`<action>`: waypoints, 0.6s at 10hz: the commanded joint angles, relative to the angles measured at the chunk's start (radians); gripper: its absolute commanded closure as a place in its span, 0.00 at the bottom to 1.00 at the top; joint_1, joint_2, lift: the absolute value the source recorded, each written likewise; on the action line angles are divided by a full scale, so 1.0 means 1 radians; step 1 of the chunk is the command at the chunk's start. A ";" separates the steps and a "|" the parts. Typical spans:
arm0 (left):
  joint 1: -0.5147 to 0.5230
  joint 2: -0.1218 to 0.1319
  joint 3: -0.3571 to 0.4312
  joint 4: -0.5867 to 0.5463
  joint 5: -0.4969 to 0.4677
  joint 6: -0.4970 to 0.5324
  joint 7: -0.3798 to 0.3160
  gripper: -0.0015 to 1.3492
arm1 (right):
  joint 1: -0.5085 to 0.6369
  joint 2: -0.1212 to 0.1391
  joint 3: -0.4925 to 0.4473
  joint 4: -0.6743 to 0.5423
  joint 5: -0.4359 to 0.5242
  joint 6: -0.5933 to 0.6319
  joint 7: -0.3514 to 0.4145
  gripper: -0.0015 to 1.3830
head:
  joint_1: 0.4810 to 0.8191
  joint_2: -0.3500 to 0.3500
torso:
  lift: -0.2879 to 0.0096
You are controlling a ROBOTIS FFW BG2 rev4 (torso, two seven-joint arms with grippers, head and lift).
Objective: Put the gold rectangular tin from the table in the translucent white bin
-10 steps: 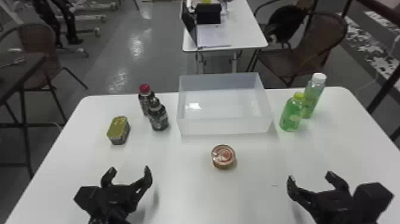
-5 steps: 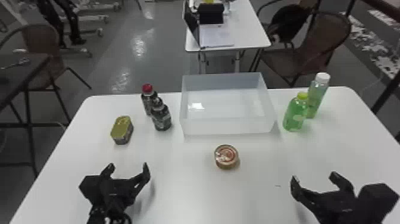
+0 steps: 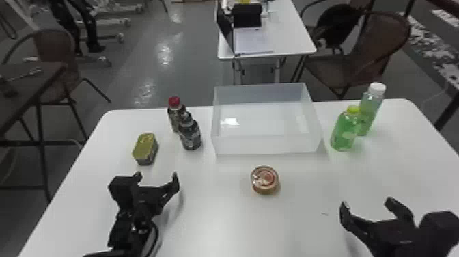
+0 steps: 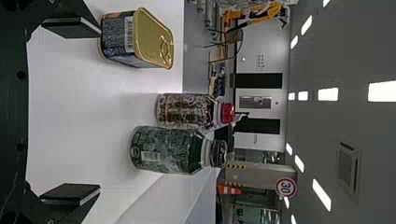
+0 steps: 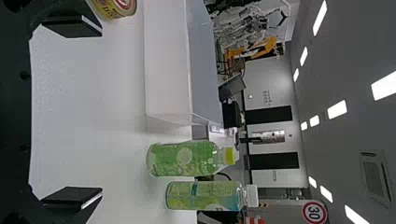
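Just beyond the left gripper [image 3: 156, 175] — spread wide and empty, like the right gripper [image 3: 367, 202] — find the gold rectangular tin [image 3: 145, 147] on the white table [image 3: 222, 222], outside the translucent white bin [image 3: 268, 145]. Count nothing done, with grasp, carry and release remaining.

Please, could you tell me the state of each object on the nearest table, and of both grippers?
Gold tin: closed, ring pull on top.
Bin: open at the top, empty.
Round can: closed.
Red-capped bottle: closed, upright.
Black-capped bottle: closed, upright.
Yellow-capped bottle: closed, upright.
White-capped bottle: closed, upright.
Left gripper: open, empty.
Right gripper: open, empty.
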 commanded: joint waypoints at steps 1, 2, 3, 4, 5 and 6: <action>-0.065 0.016 0.034 0.053 -0.051 0.007 -0.018 0.10 | 0.000 0.002 0.000 0.000 0.000 0.000 0.000 0.07 | 0.63 0.66 | 0.67; -0.090 0.024 0.053 0.062 -0.081 0.024 -0.018 0.10 | 0.000 0.002 0.000 0.000 -0.002 0.000 0.001 0.07 | 0.63 0.67 | 0.67; -0.109 0.024 0.082 0.066 -0.124 0.049 -0.017 0.10 | 0.000 0.005 0.000 0.002 -0.002 0.000 0.003 0.07 | 0.63 0.69 | 0.67; -0.136 0.028 0.105 0.095 -0.144 0.056 -0.021 0.10 | 0.001 0.011 0.000 0.003 -0.002 0.000 0.005 0.07 | 0.63 0.71 | 0.67; -0.163 0.047 0.108 0.137 -0.144 0.058 -0.035 0.10 | 0.001 0.015 0.000 0.006 0.000 0.000 0.012 0.07 | 0.63 0.73 | 0.67; -0.194 0.079 0.094 0.180 -0.140 0.063 -0.061 0.10 | 0.000 0.021 0.000 0.009 0.001 0.000 0.018 0.07 | 0.63 0.74 | 0.67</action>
